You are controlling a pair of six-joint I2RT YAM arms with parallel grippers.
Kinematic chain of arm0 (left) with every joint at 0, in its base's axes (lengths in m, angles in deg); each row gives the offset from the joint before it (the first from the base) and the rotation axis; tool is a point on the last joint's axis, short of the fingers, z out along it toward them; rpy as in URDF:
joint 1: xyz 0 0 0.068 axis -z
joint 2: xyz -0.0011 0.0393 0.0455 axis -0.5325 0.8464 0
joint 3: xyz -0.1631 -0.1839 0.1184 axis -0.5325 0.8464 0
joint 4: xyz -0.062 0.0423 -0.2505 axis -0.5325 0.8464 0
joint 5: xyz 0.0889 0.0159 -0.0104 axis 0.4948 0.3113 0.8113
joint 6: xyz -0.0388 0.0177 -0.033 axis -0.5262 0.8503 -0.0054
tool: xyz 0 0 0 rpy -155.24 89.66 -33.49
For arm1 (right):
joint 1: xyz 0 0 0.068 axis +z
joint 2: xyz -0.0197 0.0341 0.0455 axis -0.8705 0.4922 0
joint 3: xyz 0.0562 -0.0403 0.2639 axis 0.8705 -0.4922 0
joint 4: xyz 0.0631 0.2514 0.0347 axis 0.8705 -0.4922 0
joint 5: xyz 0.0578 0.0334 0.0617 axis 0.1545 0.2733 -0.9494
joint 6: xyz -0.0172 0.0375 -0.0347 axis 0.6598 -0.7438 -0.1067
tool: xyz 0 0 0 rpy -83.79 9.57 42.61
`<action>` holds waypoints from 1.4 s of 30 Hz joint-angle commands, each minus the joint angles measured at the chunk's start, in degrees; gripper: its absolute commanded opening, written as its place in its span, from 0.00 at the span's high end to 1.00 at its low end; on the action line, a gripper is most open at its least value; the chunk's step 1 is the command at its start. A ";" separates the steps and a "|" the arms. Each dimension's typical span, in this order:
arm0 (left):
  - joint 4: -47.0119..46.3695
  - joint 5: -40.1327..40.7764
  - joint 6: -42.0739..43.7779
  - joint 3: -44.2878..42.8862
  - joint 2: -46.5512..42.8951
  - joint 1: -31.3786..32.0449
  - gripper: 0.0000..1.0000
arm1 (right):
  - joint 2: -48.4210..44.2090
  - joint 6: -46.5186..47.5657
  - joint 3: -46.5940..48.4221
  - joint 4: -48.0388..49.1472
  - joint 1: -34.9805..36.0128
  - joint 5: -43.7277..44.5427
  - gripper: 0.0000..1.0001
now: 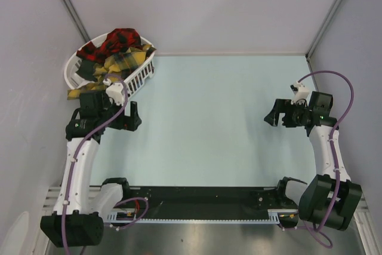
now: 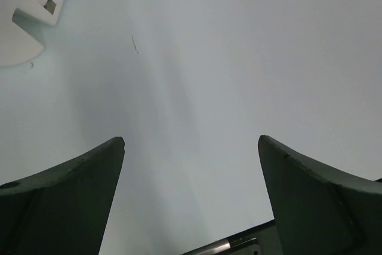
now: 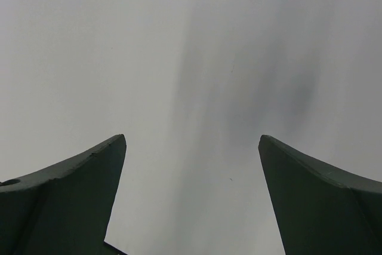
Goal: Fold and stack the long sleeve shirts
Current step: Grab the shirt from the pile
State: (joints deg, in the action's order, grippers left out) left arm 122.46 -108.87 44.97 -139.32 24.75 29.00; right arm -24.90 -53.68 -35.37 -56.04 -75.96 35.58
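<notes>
From above, my left claw (image 1: pixel 133 115) hangs wide open and empty just on the near side of the white basket (image 1: pixel 141 74) at the far left, probably poised to reach in. The shirts lie heaped in the basket. One mustard-yellow shirt (image 1: pixel 128 59) droops a fold over the rim, and red-and-black plaid (image 1: pixel 119 40) lies on top; I cannot count how many red ones there are. My right claw (image 1: pixel 273 115), equally spread and empty, hovers well apart at the right. That makes two claws and one basket.

At my left wrist, the fingers (image 2: pixel 71 195) stand parted over bare pale surface (image 2: pixel 209 58), with the basket's corner at the far left.

At my right wrist, nothing lies between the fingers, only surface.
</notes>
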 commanded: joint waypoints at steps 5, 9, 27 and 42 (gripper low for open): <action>3.32 2.08 0.69 -18.06 12.75 -2.35 0.00 | 0.41 2.54 1.10 0.24 0.06 -2.28 0.00; 0.78 4.64 1.22 -26.15 21.18 -3.85 0.01 | 0.59 2.81 1.18 0.06 0.06 -2.54 0.00; -9.96 3.94 -0.46 -48.84 54.68 -9.83 0.01 | 1.55 3.51 1.27 -0.38 -0.03 -1.75 0.00; -7.42 -2.21 -0.62 -52.60 65.50 -11.23 0.51 | 2.08 3.77 1.10 -0.11 -0.38 -0.35 0.00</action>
State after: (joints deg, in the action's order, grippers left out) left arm 112.69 -108.70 43.88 -187.30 87.50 18.83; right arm -22.54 -50.97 -35.37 -56.89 -76.02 34.73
